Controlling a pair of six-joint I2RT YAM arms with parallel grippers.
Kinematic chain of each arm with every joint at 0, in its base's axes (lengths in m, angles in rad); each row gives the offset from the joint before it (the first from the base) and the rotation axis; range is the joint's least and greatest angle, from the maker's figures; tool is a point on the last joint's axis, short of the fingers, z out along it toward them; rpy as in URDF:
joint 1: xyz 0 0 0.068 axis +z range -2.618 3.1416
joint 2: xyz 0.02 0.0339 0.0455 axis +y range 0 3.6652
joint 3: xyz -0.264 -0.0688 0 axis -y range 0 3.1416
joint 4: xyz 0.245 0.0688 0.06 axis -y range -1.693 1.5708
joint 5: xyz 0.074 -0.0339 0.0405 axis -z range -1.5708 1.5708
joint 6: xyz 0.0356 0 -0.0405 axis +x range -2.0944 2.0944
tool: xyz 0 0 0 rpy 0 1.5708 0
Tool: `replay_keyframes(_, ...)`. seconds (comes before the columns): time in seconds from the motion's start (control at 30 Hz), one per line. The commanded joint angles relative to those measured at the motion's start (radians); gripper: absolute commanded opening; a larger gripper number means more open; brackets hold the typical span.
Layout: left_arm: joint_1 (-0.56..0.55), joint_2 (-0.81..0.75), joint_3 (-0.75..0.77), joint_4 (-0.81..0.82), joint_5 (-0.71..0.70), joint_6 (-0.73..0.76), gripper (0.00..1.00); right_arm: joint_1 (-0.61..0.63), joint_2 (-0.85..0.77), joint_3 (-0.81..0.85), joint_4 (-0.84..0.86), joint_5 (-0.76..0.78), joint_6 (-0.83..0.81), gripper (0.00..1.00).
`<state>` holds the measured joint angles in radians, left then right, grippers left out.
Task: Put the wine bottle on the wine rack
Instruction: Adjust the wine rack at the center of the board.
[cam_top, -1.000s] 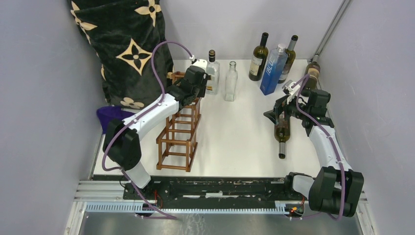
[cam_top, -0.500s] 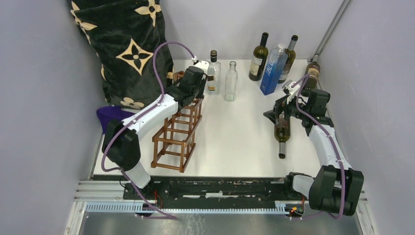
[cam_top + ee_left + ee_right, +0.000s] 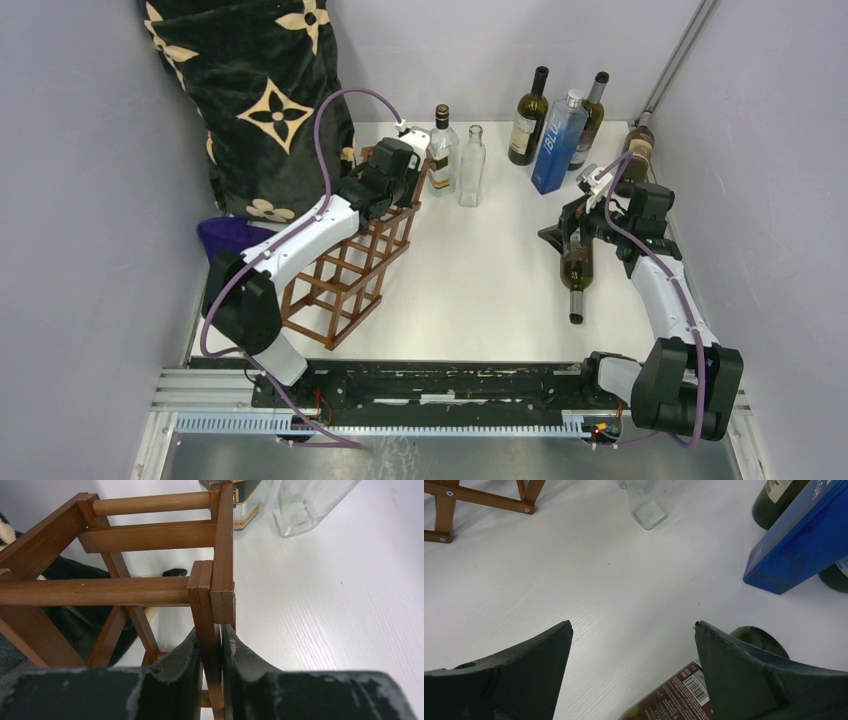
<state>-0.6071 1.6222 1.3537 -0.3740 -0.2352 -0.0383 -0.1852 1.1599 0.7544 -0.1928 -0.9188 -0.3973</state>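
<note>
**Rack gripped at the left, bottle lying at the right**

The white surface sits in a narrow bay of plain grey walls, with a metal rail along its near edge where the two arms are bolted. A black blanket with tan flower shapes stands in the far left corner, and a purple cloth lies at its foot.

The wine rack stands on the left part of the surface, running slantwise from near-left to far-right. The left claw is clamped narrowly on one thin upright bar at the rack's far end.

The wine bottle lies on its side at the right, neck toward the near edge, well apart from the rack. The right claw is spread wide over its body, holding nothing.

Along the far edge stand a square bottle, a clear bottle, three dark bottles and a blue bottle.
</note>
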Motion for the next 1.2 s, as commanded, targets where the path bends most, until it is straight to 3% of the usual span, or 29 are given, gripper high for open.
replay_keyframes(0.0, -0.001, -0.054, 0.002, -0.018, 0.064, 0.148, 0.13, 0.001, -0.011, -0.003, 0.029, -0.025, -0.002, 0.98)
replay_keyframes(0.4, 0.030, -0.023, 0.023, -0.017, 0.264, 0.253, 0.12, 0.001, -0.032, -0.006, 0.007, -0.034, -0.021, 0.98)
replay_keyframes(0.63, 0.047, 0.002, 0.048, -0.007, 0.287, 0.243, 0.14, 0.001, -0.042, -0.009, 0.000, -0.041, -0.027, 0.98)
replay_keyframes(0.7, 0.049, 0.004, 0.050, -0.006, 0.278, 0.239, 0.24, 0.001, -0.045, -0.007, -0.005, -0.043, -0.033, 0.98)
replay_keyframes(0.8, 0.055, -0.004, 0.053, -0.003, 0.267, 0.231, 0.49, 0.001, -0.049, -0.001, -0.023, -0.050, -0.057, 0.98)
replay_keyframes(0.9, 0.055, -0.025, 0.056, -0.004, 0.261, 0.214, 0.66, 0.001, -0.054, 0.003, -0.038, -0.056, -0.084, 0.98)
replay_keyframes(1.0, 0.055, -0.048, 0.072, -0.015, 0.251, 0.182, 0.75, 0.001, -0.057, 0.008, -0.048, -0.060, -0.104, 0.98)
replay_keyframes(1.17, 0.056, -0.101, 0.110, -0.053, 0.238, 0.119, 0.79, 0.001, -0.061, 0.024, -0.076, -0.068, -0.143, 0.98)
